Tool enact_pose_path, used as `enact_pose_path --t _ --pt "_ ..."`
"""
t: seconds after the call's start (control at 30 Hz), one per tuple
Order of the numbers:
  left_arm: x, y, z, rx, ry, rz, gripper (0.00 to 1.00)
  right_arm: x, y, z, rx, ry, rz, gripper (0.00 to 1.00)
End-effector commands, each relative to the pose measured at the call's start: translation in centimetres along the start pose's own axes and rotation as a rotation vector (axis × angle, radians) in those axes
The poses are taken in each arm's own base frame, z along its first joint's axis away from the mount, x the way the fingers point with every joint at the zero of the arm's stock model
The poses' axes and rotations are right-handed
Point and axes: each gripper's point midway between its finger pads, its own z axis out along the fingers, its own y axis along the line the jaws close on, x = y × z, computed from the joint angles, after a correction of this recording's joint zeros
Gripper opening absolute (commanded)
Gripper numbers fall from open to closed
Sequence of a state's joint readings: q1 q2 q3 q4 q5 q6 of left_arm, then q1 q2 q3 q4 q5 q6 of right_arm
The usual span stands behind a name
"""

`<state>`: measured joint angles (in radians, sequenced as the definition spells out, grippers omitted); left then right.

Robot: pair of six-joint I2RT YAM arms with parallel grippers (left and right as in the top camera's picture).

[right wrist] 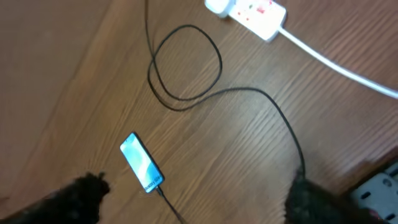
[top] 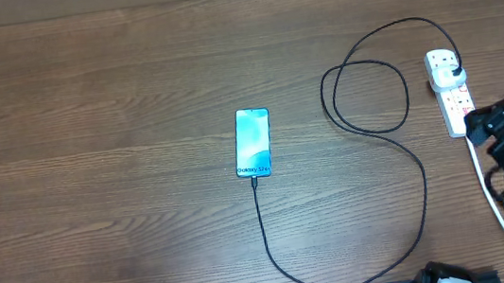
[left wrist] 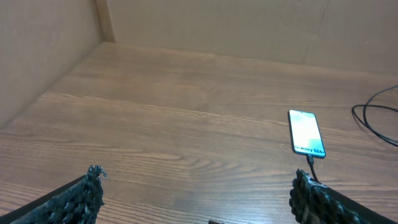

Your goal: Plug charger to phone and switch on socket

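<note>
The wooden surface [top: 89, 131] carries everything. The charger [top: 424, 188] loops across its right side and runs from the socket [top: 451, 90] at the right edge to the phone [top: 253, 142] lying flat mid-surface. I judge the plugging done: the plug [top: 454, 71] sits in the far outlet and the tip meets the phone's near edge, screen lit. I cannot tell how the switches stand, so switching on may remain. My right hand [right wrist: 199, 190] hovers near the socket, spread wide and holding nothing. My left hand [left wrist: 199, 186] is equally wide and empty.
</note>
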<state>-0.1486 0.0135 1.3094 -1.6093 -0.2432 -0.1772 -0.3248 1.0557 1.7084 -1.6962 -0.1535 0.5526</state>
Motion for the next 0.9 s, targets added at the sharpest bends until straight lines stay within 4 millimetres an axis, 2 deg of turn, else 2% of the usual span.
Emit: enact_pose_path --t 0.0,0.33,0.53,0.7,0.87 --pt "0.1 -0.1 -0.2 0.007 -0.008 -0.014 1.00 0.4 0.2 -1.1 -0.033 -0.030 -0.017 1.00" --pt "0.1 -0.1 -0.2 0.007 -0.008 -0.014 0.99 -0.2 -0.5 -1.0 0.012 -0.060 -0.016 1.00" --pt "0.1 -0.1 -0.2 0.007 -0.008 -0.014 0.99 -0.3 -0.3 -1.0 0.003 -0.061 -0.036 1.00" --pt "0.1 -0.1 -0.2 0.007 -0.008 -0.014 1.00 -1.3 3.2 -0.5 -0.165 -0.132 -0.259 1.00" --pt "0.1 -0.1 -0.2 0.007 -0.008 -0.014 1.00 -0.5 5.3 -0.2 -0.312 -0.238 -0.368 1.00"
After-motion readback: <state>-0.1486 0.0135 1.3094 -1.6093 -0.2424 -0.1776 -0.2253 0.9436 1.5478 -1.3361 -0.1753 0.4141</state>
